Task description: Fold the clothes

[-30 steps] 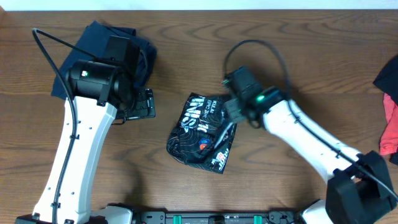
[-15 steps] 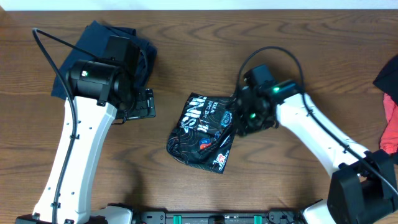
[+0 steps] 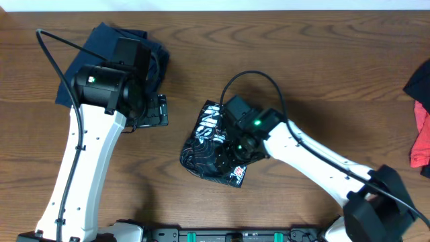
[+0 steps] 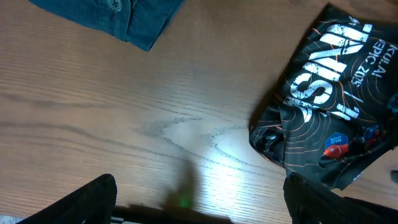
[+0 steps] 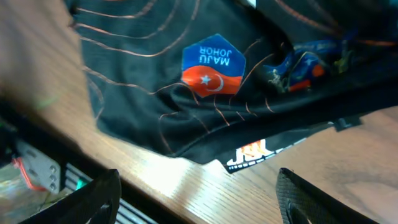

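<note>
Right wrist view, closest to the work, shows the right gripper with its two fingers spread wide and nothing between them, hanging low over the near edge of the jersey. The black cloth, with its orange lines and a red and blue badge, fills the frame just past the fingertips, and a strip of bare table shows beside the hem. Whether the fingers touch the cloth cannot be told from here. From overhead, the jersey lies as a small, thick, somewhat rumpled packet near the front middle of the table. The right gripper is directly above its right half, so the garment sits under and slightly left of the pincer. Judging by that compact shape, the folding looks close to done, and the step in hand appears to be letting go of the last flap or settling it. The next move probably calls for the right gripper to stay low over the jersey and close on the cloth again. Farther back and to the left, the left gripper is also spread and empty, hovering over bare wood well apart from the jersey. Beyond it at the far left lies a navy denim garment, and a red garment sits at the right edge; neither belongs to this fold.
</note>
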`<state>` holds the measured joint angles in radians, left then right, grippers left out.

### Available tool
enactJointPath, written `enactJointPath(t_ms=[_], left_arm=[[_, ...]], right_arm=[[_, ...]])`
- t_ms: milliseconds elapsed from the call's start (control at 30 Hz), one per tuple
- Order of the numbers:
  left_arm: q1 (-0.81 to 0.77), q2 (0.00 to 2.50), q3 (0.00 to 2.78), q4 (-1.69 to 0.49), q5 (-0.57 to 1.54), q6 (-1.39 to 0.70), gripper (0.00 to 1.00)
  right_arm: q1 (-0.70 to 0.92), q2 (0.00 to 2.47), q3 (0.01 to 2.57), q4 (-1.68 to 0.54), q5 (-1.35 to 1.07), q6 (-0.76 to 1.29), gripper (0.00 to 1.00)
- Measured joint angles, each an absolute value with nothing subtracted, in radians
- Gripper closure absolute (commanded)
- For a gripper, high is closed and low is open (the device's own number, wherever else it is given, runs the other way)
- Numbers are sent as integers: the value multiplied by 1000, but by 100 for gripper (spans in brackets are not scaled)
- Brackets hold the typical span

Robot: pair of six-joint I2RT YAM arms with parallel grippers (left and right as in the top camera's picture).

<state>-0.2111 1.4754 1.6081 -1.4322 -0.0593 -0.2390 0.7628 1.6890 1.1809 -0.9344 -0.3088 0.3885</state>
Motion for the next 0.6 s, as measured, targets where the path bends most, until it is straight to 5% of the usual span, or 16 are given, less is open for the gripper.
enactJointPath(t_ms=[133, 167, 233, 300, 600], left_arm=[[-211, 1475, 1608, -1432, -59, -238, 13], [-211, 1475, 1608, -1432, -59, -238, 13], [-211, 1475, 1608, -1432, -59, -238, 13], [-211, 1475, 1608, -1432, -59, -238, 13], [-211, 1475, 1608, -1433, -59, -235, 12]], right_arm=[[780, 1780, 1181, -915, -321, 441, 30], [782, 1802, 1181, -905, -331, 447, 41], [782, 1845, 1181, -885, -361, 463, 82], [782, 1869, 1180, -884, -382, 468, 99], [745, 1807, 1177, -1024, -260, 461, 99]])
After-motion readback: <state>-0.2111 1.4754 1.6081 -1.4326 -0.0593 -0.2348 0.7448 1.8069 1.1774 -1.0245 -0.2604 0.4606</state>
